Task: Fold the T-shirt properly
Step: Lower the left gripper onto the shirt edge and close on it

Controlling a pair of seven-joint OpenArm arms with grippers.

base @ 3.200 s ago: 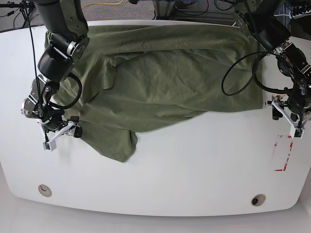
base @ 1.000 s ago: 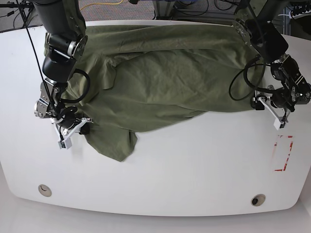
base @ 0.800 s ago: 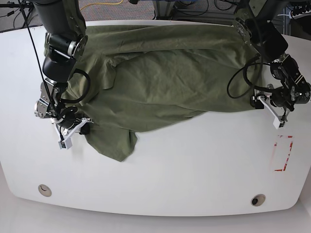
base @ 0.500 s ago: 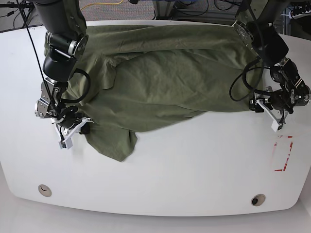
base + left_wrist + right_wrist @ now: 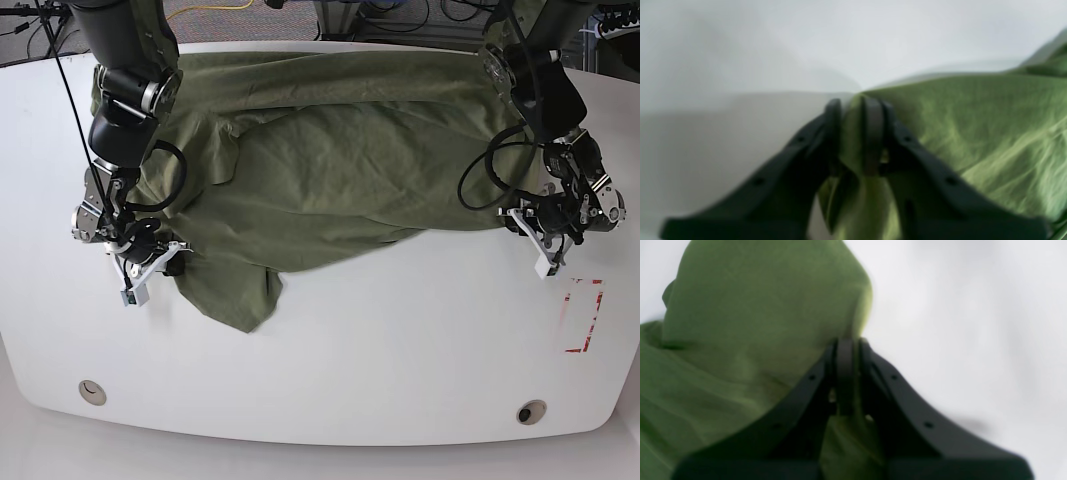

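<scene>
The wrinkled olive-green cotton T-shirt (image 5: 340, 170) lies spread over the far half of the white oval table (image 5: 380, 350), bunched in loose folds, with one flap hanging down toward the near side at the base view's left and its lower edge running across to the base view's right.

At that right-hand corner the left gripper (image 5: 853, 110) has its dark fingers (image 5: 873, 133) drawn narrow, and a fold of green cloth stands pinched between them; the fabric fills the slot from the tips down toward the palm, and the rest of the shirt stretches away to one side while bare white table lies on the other. In the base view this gripper (image 5: 535, 235) sits low at the shirt's edge.

The right gripper (image 5: 846, 343) has its fingers (image 5: 845, 373) pressed close together at the border of a rounded green flap, with cloth showing in the gap below the pads, so it grips the shirt's edge. In the base view it (image 5: 150, 268) rests at the shirt's left border, just beside the hanging flap.
</scene>
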